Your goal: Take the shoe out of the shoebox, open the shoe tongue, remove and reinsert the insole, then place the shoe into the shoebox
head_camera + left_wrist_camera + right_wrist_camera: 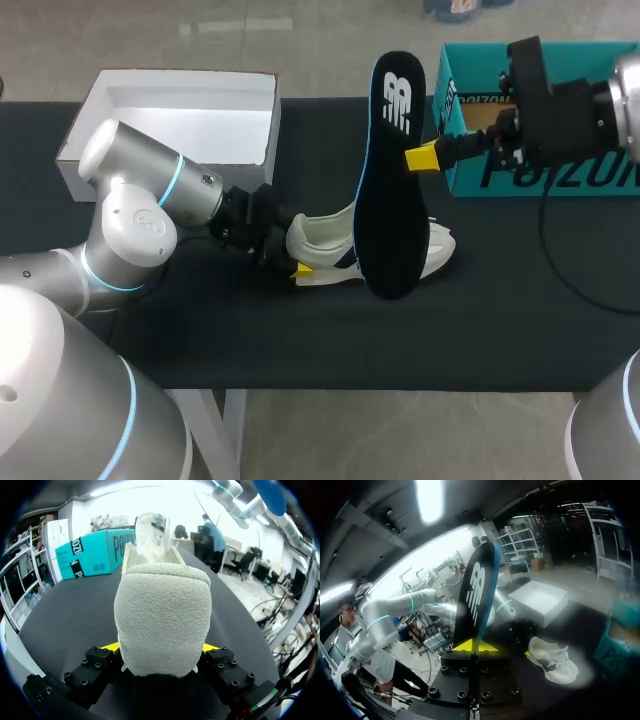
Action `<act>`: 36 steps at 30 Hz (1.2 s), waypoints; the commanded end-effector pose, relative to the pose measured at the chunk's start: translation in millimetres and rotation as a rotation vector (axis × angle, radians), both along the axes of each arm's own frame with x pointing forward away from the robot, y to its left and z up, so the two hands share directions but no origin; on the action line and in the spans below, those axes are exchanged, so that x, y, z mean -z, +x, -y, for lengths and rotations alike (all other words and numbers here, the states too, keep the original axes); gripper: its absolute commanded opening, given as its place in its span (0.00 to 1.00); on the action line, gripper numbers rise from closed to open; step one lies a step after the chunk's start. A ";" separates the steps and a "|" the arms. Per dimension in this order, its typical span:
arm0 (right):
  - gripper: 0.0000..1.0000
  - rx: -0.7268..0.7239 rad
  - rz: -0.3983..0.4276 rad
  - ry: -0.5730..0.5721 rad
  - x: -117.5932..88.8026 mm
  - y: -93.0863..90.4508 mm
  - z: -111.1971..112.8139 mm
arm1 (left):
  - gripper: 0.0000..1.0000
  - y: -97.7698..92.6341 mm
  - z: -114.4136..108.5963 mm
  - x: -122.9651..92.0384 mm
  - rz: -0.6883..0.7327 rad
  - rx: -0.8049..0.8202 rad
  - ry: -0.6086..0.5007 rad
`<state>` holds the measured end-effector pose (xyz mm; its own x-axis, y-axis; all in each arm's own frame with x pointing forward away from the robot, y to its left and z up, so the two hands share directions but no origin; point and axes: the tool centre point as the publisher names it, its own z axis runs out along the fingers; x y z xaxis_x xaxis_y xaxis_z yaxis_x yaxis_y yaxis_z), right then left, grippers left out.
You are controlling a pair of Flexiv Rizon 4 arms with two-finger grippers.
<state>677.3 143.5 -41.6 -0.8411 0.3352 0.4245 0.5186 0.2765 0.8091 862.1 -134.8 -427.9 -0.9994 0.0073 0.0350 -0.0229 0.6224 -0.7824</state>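
Along the near edge of the desk (300, 340) a wide strip of bare black top is seen, with lots of open room. In the middle of the desk the shoe (325, 250) is found, with its toe toward the right edge. Its heel is squeezed from both sides by the left gripper (293, 257), which is closed on it. Only small bits of the yellow tips can be seen. Above the shoe the insole (390, 180) is held up on end, pinched tight by the right gripper (422, 157). The middle of the shoe is hidden behind it. At the far left corner an open white box (180, 110) is set. At the far right corner the teal shoebox (470, 175) is partly covered by the right arm and cut off. A bare gap is left between the boxes.
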 end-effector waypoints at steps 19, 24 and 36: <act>0.00 -0.001 -0.001 -0.002 1.4 2.6 -3.4 | 1.00 5.8 -6.5 -18.1 0.045 -0.081 0.233; 0.00 -0.001 -0.001 -0.002 1.4 2.6 -3.4 | 1.00 6.4 -6.9 -18.6 0.042 -0.081 0.252; 0.00 -0.001 -0.001 -0.002 1.4 2.6 -3.4 | 1.00 6.4 -6.9 -18.6 0.042 -0.081 0.252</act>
<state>677.2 143.5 -42.2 -0.8411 0.3350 0.4246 0.5184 0.2756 0.8095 868.8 -127.5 -409.0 -0.9970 -0.0758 -0.0151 -0.0512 0.7944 -0.6053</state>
